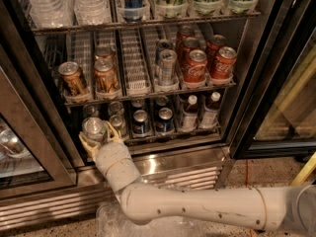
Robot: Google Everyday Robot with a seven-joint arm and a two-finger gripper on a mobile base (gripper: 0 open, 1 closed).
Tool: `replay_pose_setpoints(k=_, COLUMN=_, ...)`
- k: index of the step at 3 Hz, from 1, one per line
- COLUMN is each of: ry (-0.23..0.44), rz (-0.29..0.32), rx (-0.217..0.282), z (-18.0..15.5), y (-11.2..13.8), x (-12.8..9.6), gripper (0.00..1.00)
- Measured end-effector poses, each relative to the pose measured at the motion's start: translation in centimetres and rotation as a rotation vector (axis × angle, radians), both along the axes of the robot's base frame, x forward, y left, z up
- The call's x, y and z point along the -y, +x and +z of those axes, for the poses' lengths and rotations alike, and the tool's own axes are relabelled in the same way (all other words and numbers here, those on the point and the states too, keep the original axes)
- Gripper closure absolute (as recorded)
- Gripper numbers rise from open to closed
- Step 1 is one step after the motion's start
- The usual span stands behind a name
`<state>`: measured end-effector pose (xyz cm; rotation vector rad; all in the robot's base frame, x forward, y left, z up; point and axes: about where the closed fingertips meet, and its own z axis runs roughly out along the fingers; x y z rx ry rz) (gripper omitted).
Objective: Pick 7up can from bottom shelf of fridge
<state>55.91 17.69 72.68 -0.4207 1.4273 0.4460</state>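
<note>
The fridge [247,83] stands open, showing its wire racks. My gripper [97,137] is at the front left of the bottom shelf [173,132]. Its pale fingers [85,143] are closed around a 7up can [93,129] with a shiny silver lid, held upright at the shelf's front lip. Two more silver-green cans [117,122] stand just right of it. Dark blue Pepsi cans [141,121] and small bottles [189,111] fill the lanes further right.
The rack above holds bronze cans [71,77], a silver can [167,65] and red Coca-Cola cans [196,65]. The left door's dark frame [34,132] is close beside the gripper. The stainless base with vent slats [187,174] lies below. My white arm [197,206] crosses the foreground.
</note>
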Motion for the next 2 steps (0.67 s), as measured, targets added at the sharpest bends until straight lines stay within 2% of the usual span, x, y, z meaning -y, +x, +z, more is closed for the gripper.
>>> replay_pose_setpoints(k=1, ry=-0.011, rz=-0.004, rx=0.013, z=0.66, y=-1.75, x=1.96, gripper=1.0)
replay_pose_setpoints(k=2, ry=-0.012, rz=-0.007, rx=0.013, z=0.58, y=-1.81, x=2.2, gripper=0.88)
